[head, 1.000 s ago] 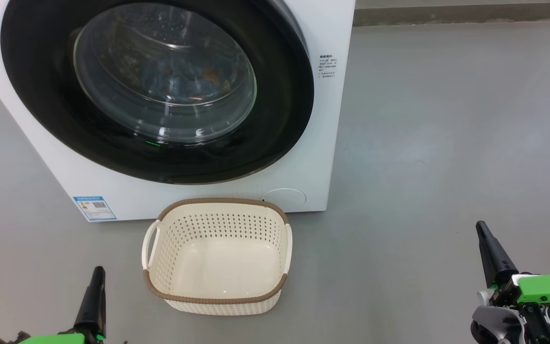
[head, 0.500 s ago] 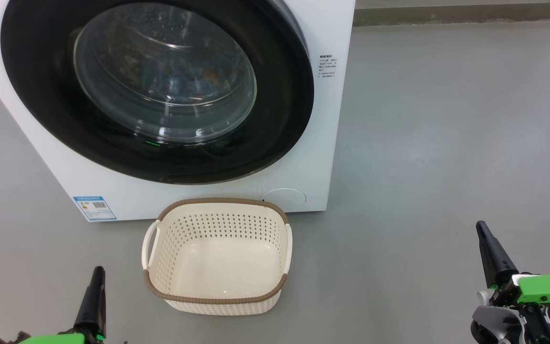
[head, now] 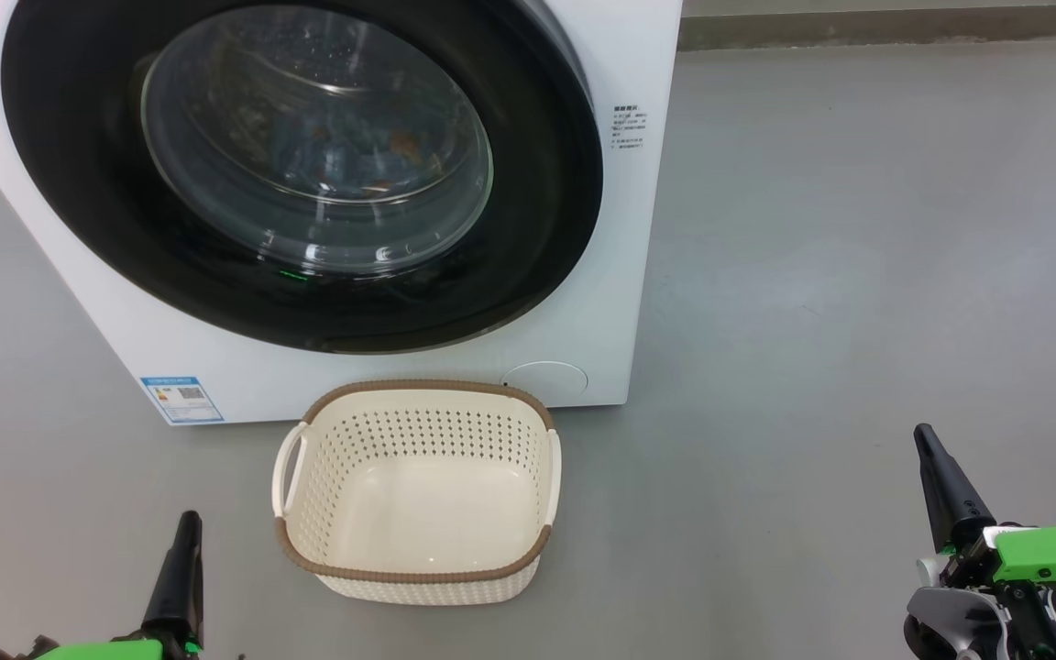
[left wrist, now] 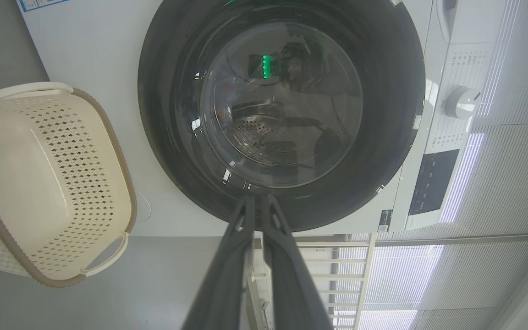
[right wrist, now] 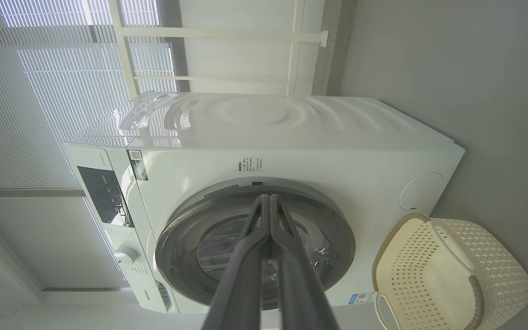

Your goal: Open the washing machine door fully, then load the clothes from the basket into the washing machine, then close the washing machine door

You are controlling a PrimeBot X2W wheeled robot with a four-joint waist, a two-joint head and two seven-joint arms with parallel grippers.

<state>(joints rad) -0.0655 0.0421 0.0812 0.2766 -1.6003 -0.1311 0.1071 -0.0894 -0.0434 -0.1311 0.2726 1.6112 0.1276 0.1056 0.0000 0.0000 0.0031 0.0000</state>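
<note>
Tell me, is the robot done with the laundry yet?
It looks done. The basket is empty, patterned clothes show faintly behind the glass, and the washing machine door is shut. The left gripper and right gripper are shut, holding nothing. Nothing seems left.

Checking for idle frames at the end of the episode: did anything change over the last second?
Nothing visibly changed. The washing machine door stays shut, the basket sits empty on the floor in front of it, and the left hand and right hand stay shut, low at either side, holding nothing.
</note>
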